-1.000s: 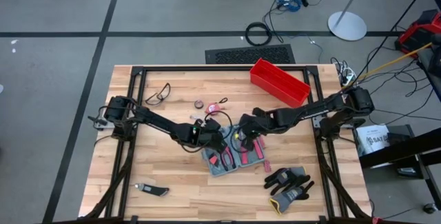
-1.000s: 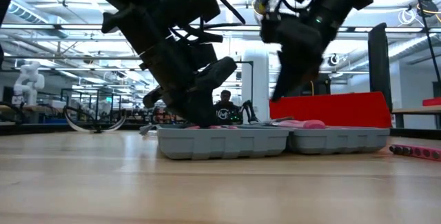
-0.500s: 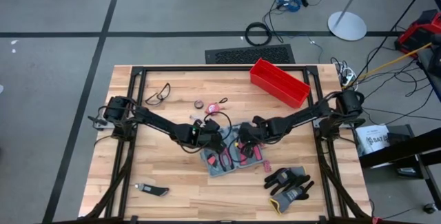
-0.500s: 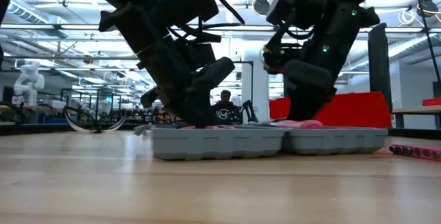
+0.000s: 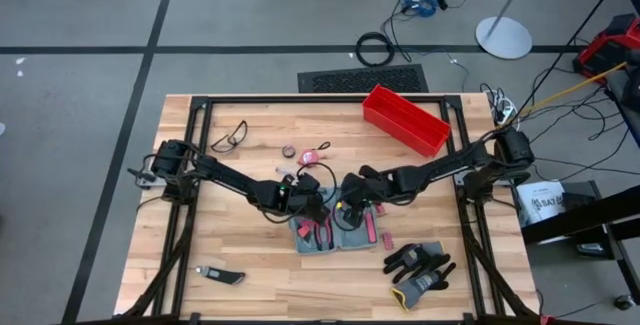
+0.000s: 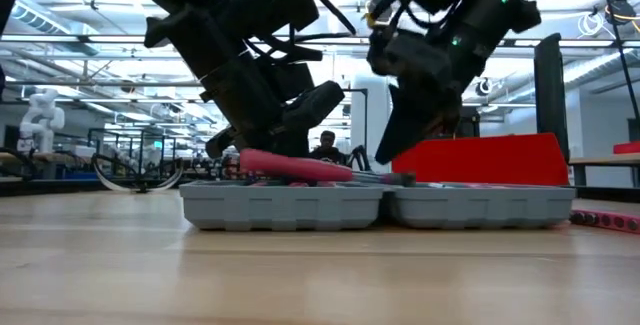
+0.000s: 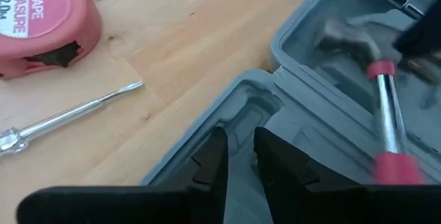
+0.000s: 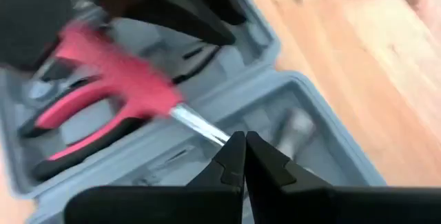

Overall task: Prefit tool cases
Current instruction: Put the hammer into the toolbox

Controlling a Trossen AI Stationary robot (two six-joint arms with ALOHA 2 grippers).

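Tool case (image 5: 333,231), grey and lying open, sits just below the centre of the high view on the wooden desk (image 5: 250,265), with both arms meeting over it. In the low view its two halves (image 6: 380,207) lie flat side by side on the desk, and a red-handled tool (image 6: 300,166) rests across the top of the left half.

The left gripper (image 5: 310,208) reaches in from the left of the frame to the case's upper left part; in its wrist view the fingers (image 7: 210,169) stand a little apart with nothing between them, just above a moulded slot of the case (image 7: 303,107). A hammer with a red grip (image 7: 383,114) lies across both halves, and a red tape measure (image 7: 43,17) and a thin metal driver (image 7: 69,114) lie on the desk beside the case.

The right gripper (image 5: 352,205) comes in from the right of the frame to the case's upper middle. Its fingers (image 8: 234,158) are clenched together, grasping nothing, over the case (image 8: 275,107), where red-handled pliers (image 8: 76,124) lie in their slots.

A red bin (image 5: 404,118) stands at the upper right of the desk and black gloves (image 5: 420,265) lie at the lower right.
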